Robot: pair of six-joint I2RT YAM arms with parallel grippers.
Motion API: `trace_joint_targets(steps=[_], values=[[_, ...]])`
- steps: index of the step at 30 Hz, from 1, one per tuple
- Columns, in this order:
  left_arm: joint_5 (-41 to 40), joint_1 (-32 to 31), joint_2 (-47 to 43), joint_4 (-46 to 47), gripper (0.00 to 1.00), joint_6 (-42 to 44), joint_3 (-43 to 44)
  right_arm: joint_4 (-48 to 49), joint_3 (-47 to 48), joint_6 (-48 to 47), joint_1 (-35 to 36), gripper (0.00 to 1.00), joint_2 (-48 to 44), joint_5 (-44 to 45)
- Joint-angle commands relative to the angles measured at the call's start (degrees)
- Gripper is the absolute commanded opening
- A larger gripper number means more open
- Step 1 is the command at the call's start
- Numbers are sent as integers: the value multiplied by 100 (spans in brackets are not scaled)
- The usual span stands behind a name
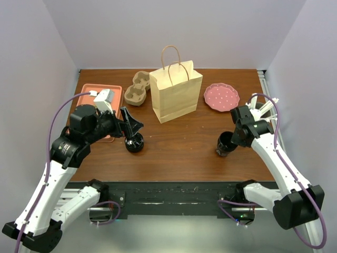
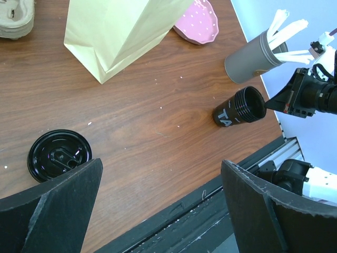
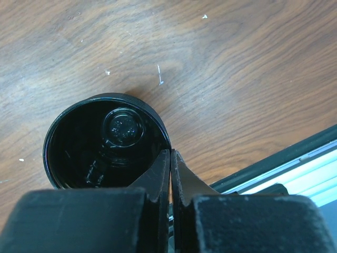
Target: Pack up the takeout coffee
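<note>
Paper bag [image 1: 175, 90] stands at centre back. Cup carrier [image 1: 137, 88] sits just left of it, tray [image 1: 105, 86] further left, plate [image 1: 221, 97] to its right. Cup lid [image 1: 134, 142] front-left of the bag, open cup [image 1: 226, 143] front-right, well apart.

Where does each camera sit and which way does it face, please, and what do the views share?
Top external: above and behind the bases, looking down over the table at the paper bag; both arms, left hand and right hand show.
Left wrist: on the left arm, looking down and across toward the right arm; its open fingers fill the bottom corners.
Right wrist: looking down into the open cup; its fingers pinch the rim.
Shared: all three show the open cup; top and left wrist share the cup lid.
</note>
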Motion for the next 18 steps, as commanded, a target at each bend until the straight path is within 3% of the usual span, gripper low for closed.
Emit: trace_joint_targets(steps=[1, 18], values=[[191, 24, -3, 247, 100, -42, 219, 245, -14, 170, -39, 0, -172, 289], [138, 24, -196, 186, 100, -33, 131, 254, 206, 29, -39, 0, -726, 491]])
